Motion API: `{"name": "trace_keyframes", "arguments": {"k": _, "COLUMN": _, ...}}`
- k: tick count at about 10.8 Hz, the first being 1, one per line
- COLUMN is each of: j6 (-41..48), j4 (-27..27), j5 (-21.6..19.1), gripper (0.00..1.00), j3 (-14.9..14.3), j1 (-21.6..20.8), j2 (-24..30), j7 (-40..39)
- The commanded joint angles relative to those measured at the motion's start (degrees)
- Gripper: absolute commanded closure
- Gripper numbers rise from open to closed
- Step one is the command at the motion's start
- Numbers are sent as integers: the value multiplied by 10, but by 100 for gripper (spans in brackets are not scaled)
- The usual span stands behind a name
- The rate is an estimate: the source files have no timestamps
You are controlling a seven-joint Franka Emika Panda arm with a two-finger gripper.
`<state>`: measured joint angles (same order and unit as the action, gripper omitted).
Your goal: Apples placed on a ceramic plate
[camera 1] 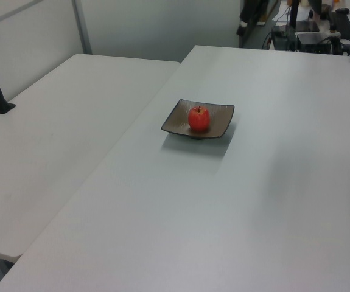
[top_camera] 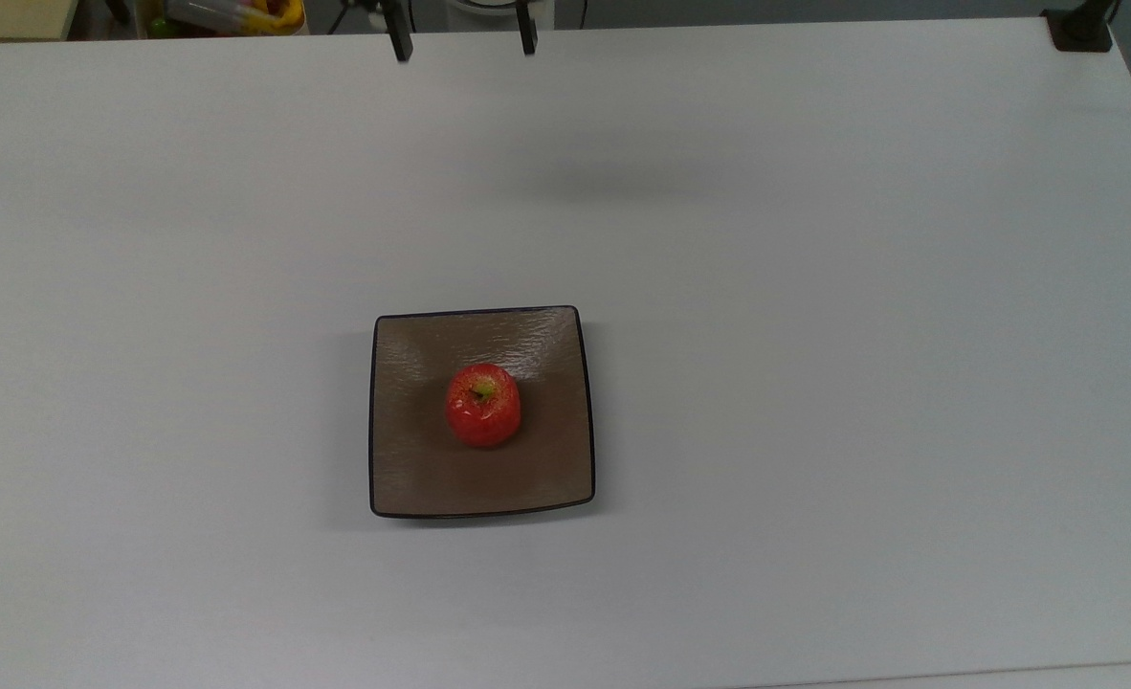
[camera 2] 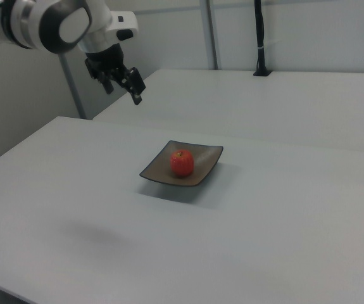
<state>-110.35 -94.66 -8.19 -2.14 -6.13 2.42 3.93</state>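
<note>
The apple [top_camera: 483, 405] sits mid-plate [top_camera: 422, 478] (upright, stem up). The gripper [top_camera: 461, 38] hangs wide and empty, well clear; retreat high, avoiding the plate.

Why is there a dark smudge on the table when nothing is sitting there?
In the top view, that soft grey patch is a shadow on the table. In the right view, the raised pincer hangs high over the table, with a faint shadow below.
</note>
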Motion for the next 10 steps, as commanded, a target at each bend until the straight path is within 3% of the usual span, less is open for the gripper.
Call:
{"name": "trace_keyframes", "arguments": {"k": 1, "j6": 129, "j4": -5, "j5": 18, "gripper": 0, "j3": 1, "j1": -10, "j2": 43, "j7": 61}}
{"name": "trace_keyframes", "arguments": {"k": 4, "j6": 213, "j4": -10, "j5": 49, "gripper": 0, "j3": 13, "j1": -19, "j2": 57, "j7": 64}}
{"name": "trace_keyframes", "arguments": {"k": 7, "j6": 206, "j4": -26, "j5": 97, "gripper": 0, "j3": 34, "j1": -23, "j2": 51, "j7": 63}}
{"name": "trace_keyframes", "arguments": {"k": 10, "j6": 124, "j4": -36, "j5": 102, "gripper": 0, "j3": 29, "j1": -18, "j2": 24, "j7": 13}}
